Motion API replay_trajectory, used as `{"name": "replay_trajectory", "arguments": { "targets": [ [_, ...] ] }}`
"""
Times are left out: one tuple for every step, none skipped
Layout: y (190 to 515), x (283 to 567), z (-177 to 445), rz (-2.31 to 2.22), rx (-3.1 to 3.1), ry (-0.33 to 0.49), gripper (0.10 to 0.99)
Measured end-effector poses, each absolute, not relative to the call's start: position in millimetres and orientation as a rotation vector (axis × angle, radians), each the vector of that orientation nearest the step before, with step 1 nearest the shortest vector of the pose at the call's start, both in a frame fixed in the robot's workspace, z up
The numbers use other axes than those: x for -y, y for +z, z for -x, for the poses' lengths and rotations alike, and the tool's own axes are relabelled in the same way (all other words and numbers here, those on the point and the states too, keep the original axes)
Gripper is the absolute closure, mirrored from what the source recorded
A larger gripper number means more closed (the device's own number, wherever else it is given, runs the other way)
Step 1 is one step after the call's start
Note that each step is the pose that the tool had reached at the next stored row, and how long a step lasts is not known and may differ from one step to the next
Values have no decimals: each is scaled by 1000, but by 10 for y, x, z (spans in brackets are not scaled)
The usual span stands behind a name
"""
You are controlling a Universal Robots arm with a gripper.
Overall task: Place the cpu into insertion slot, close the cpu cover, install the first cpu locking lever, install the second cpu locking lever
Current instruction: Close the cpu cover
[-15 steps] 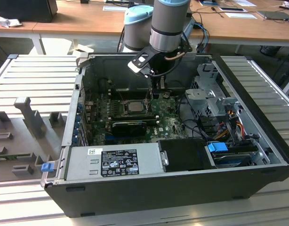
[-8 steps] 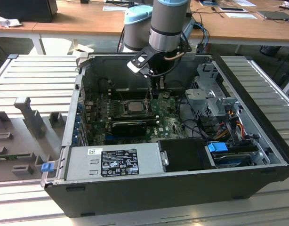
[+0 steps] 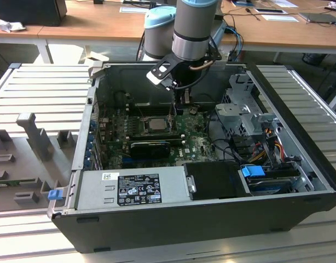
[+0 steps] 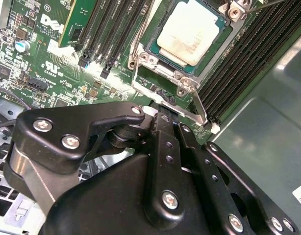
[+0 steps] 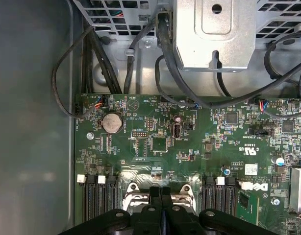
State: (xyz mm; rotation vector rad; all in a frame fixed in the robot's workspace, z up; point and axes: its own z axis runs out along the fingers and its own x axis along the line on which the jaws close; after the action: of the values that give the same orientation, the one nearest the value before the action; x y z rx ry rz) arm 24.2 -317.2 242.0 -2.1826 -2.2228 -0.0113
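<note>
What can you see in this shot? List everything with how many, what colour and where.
computer case: one, black, open, lying on the ribbed grey table
motherboard: one, green, inside the case
cpu: one, silver-grey, seated in the socket on the motherboard
memory slots: several, black, on both sides of the socket
long card: one, black, on the motherboard beside the socket
power supply: one, grey with a black label, inside the case's near wall in the exterior view
coin cell: one, silver, on the motherboard
arm: one, grey, reaching down into the case
gripper: one, black, shut, at the socket's edge
</note>
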Motion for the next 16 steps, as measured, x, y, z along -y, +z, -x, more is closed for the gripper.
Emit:
{"name": "replay_trajectory", "arguments": {
  "targets": [
    [2420,3172,-239,2183,2223,-11,980],
    [2420,3172,-235,2183,2223,-11,980],
    [2420,3172,-234,2183,2223,-11,980],
    [2420,3172,-233,2183,2223,-11,980],
    [2420,3172,-230,2183,2223,-11,980],
    [2420,3172,-228,2183,2223,-11,980],
    [2420,3172,-226,2183,2223,-11,980],
    [2420,3172,-223,2183,2223,-11,980],
    [2420,3172,-221,2183,2223,-11,980],
    [2420,3172,-218,2183,2223,-11,980],
    [2420,3172,-216,2183,2223,-11,980],
    [2420,3172,-215,2183,2223,-11,980],
    [2420,3172,-213,2183,2223,-11,980],
    [2420,3172,-211,2183,2223,-11,980],
    [2420,3172,-209,2183,2223,-11,980],
    [2420,3172,-208,2183,2223,-11,980]
  ]
}}
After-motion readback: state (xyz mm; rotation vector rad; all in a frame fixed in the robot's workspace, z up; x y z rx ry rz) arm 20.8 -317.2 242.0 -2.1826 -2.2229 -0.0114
